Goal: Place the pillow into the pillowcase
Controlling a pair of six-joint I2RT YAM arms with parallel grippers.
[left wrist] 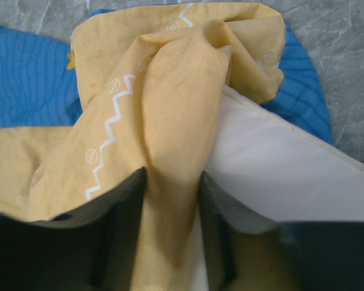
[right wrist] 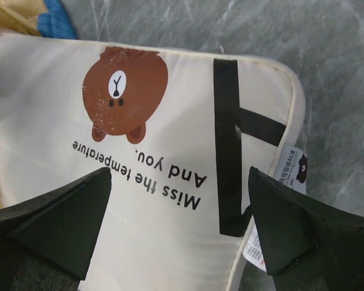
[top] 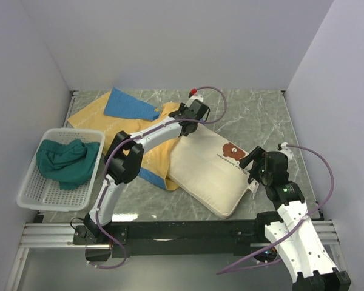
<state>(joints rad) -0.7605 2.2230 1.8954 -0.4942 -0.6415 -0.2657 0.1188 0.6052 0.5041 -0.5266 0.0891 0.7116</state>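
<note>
The pillow [top: 209, 173] lies flat on the marble-patterned table [top: 261, 115], right of the middle, its brown bear print [right wrist: 124, 91] and black lettering [right wrist: 139, 176] facing up. The right gripper [top: 253, 162] hangs just over the pillow's right-hand corner with its two fingers [right wrist: 60, 224] spread wide apart and nothing between them but the cushion's face below. From its own camera I can't tell whether the tips touch the fabric. A small tag [right wrist: 291, 176] sticks out from the seam beside the right-hand finger.

At the pillow's far left corner the pillowcase [top: 159, 154] is bunched up against it, mustard-yellow side showing with a white zigzag pattern, blue patches [top: 130, 104] peeking out beyond. The left gripper [top: 191, 112] is down at that corner. In the left wrist view its fingers [left wrist: 121, 218] are closing around a raised fold of the yellow cloth [left wrist: 170, 121], one pad on each side, and the pillow's white edge [left wrist: 279, 163] lies just to the right of the fold, tucked under the yellow fabric.

Off to the left, near the table's edge, stands a white plastic basket [top: 24, 188] holding a crumpled dark teal cloth [top: 67, 160].
</note>
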